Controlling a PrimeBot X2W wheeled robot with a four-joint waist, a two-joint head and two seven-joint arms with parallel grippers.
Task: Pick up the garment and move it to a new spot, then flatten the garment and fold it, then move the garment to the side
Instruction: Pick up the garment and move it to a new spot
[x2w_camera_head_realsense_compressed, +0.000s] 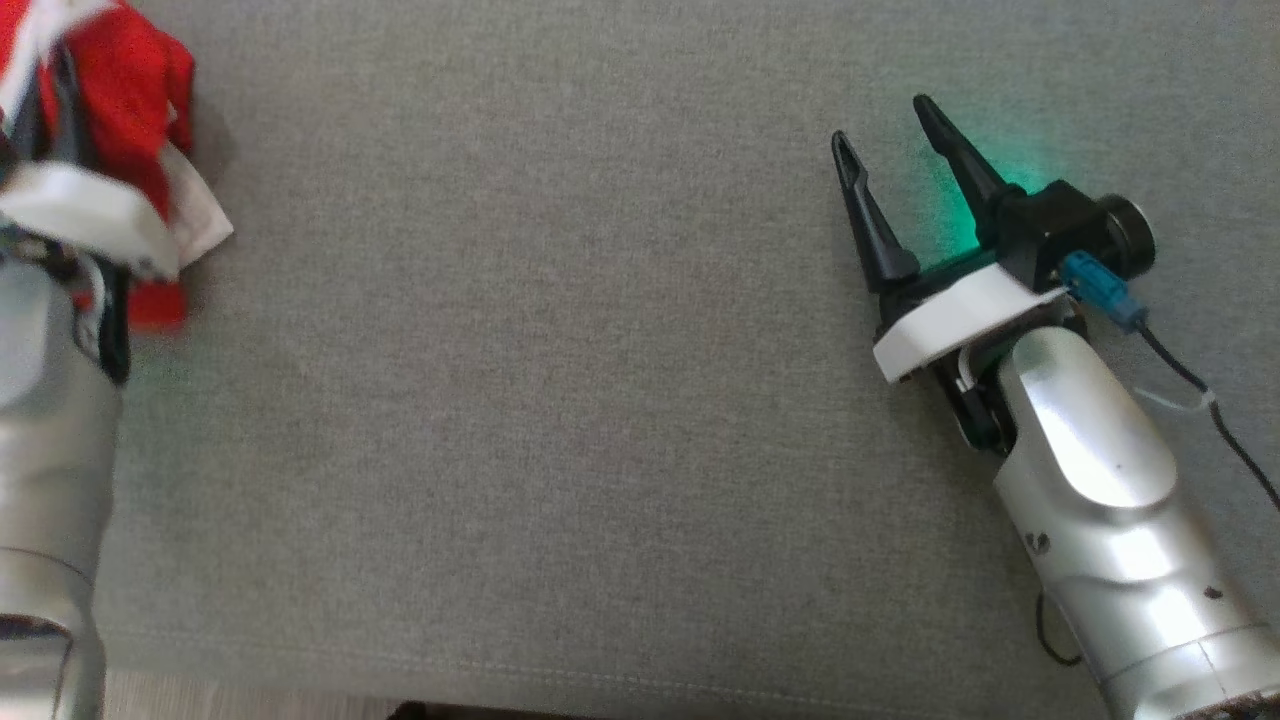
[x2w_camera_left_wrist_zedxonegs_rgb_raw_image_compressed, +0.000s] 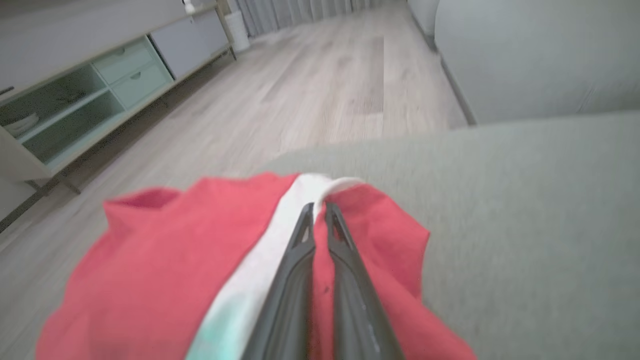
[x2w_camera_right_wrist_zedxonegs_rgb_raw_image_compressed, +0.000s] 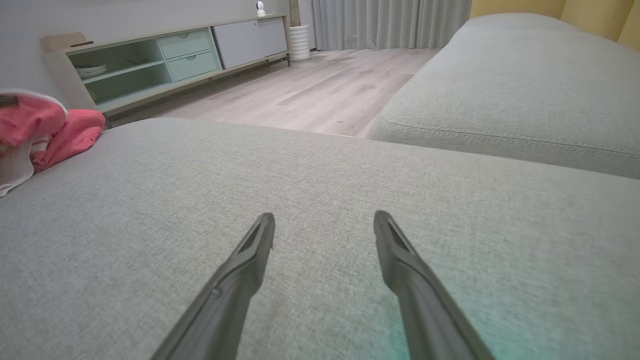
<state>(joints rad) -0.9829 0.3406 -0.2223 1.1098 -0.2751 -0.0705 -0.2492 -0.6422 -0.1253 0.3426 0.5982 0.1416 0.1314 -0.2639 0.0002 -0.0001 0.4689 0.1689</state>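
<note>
The garment (x2w_camera_head_realsense_compressed: 120, 110) is red with white bands, bunched at the far left of the grey cushion (x2w_camera_head_realsense_compressed: 550, 400). In the left wrist view my left gripper (x2w_camera_left_wrist_zedxonegs_rgb_raw_image_compressed: 320, 205) is shut, its two dark fingers pinching a fold where red cloth meets a white band of the garment (x2w_camera_left_wrist_zedxonegs_rgb_raw_image_compressed: 165, 260). The head view shows those fingers against the bunched cloth above my left forearm (x2w_camera_head_realsense_compressed: 50, 450). My right gripper (x2w_camera_head_realsense_compressed: 885, 125) stands open over bare cushion at the right, nothing between its fingers. The right wrist view shows the same open right gripper (x2w_camera_right_wrist_zedxonegs_rgb_raw_image_compressed: 324, 216) and the garment (x2w_camera_right_wrist_zedxonegs_rgb_raw_image_compressed: 45, 130) far off at the left.
The cushion's front seam (x2w_camera_head_realsense_compressed: 500, 670) runs along the bottom of the head view. Beyond the cushion lie a wooden floor (x2w_camera_right_wrist_zedxonegs_rgb_raw_image_compressed: 310, 95), a low cabinet (x2w_camera_right_wrist_zedxonegs_rgb_raw_image_compressed: 150, 60) with shelves and drawers, and a second grey cushion (x2w_camera_right_wrist_zedxonegs_rgb_raw_image_compressed: 510, 90) to the right. A black cable (x2w_camera_head_realsense_compressed: 1200, 390) trails from my right wrist.
</note>
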